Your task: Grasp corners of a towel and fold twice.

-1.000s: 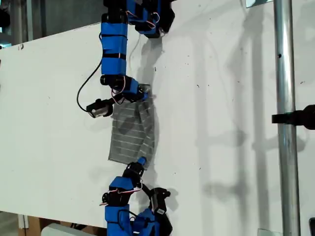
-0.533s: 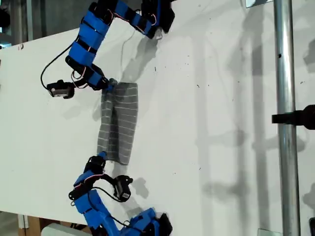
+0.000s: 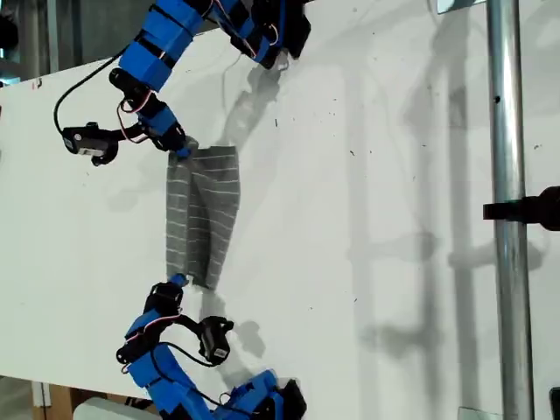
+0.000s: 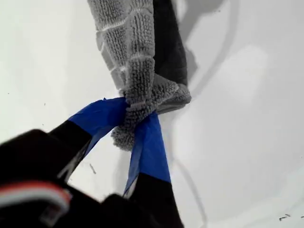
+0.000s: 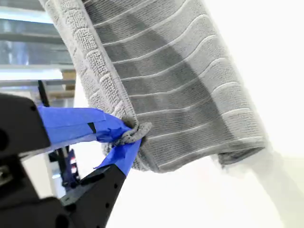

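On the white table [image 3: 394, 175], towards the exterior view's left, two blue arms reach in. One arm [image 3: 149, 61] comes from that view's top and the other arm [image 3: 162, 367] from its bottom. Each tip meets the towel [image 3: 203, 214] at one of its corners, the upper corner [image 3: 185, 154] and the lower corner [image 3: 180, 280]. The wrist views do not settle which arm is which.

The grey striped cloth is stretched between the two tips. It hangs in long folds and is narrower at the lower end. It looks raised along the held edge, though I cannot tell whether the rest clears the table.

My first gripper [image 4: 135, 116] has its blue-taped jaws pinched tight on a bunched towel corner. My second gripper [image 5: 126, 137] is clamped on the towel's edge, with the fabric crumpled between its jaws.

A metal pole [image 3: 507, 219] stands upright far to the exterior view's right, well apart from the cloth.
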Available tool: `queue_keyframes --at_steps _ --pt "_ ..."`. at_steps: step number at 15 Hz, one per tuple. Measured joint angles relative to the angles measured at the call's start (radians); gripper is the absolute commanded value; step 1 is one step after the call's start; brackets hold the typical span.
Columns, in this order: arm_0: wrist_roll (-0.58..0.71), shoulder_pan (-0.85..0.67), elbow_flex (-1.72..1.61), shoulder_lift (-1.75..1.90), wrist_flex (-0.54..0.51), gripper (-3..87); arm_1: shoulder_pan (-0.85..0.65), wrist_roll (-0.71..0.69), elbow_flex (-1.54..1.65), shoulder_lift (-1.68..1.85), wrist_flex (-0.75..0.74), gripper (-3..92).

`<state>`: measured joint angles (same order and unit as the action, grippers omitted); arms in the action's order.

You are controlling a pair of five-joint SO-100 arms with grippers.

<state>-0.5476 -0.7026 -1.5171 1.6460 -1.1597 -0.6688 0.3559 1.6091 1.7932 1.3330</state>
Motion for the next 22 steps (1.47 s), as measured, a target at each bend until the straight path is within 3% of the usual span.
queue_keyframes --at_steps 4,7,11,14,16,22 --pt "-0.098 0.048 -0.255 0.058 0.078 -2.7 0.08 0.094 0.133 -0.015 -0.026 -0.3" --pt "-0.114 0.057 -0.285 0.078 0.077 -2.7 0.06 0.095 0.179 -0.037 -0.066 -0.3" --pt "0.0 -0.041 -0.152 0.104 0.021 -2.7 -0.121 0.008 0.032 -0.038 -0.066 -0.3" --pt "0.057 -0.072 -0.084 0.153 0.008 -2.7 -0.147 -0.035 -0.032 -0.014 -0.071 -0.3" --pt "0.037 -0.072 -0.107 0.166 0.014 -2.7 -0.132 -0.025 -0.023 0.008 -0.071 -0.3" --pt "-0.072 0.005 -0.339 -0.028 0.198 -2.7 0.063 0.178 0.321 -0.061 -0.167 -0.3"
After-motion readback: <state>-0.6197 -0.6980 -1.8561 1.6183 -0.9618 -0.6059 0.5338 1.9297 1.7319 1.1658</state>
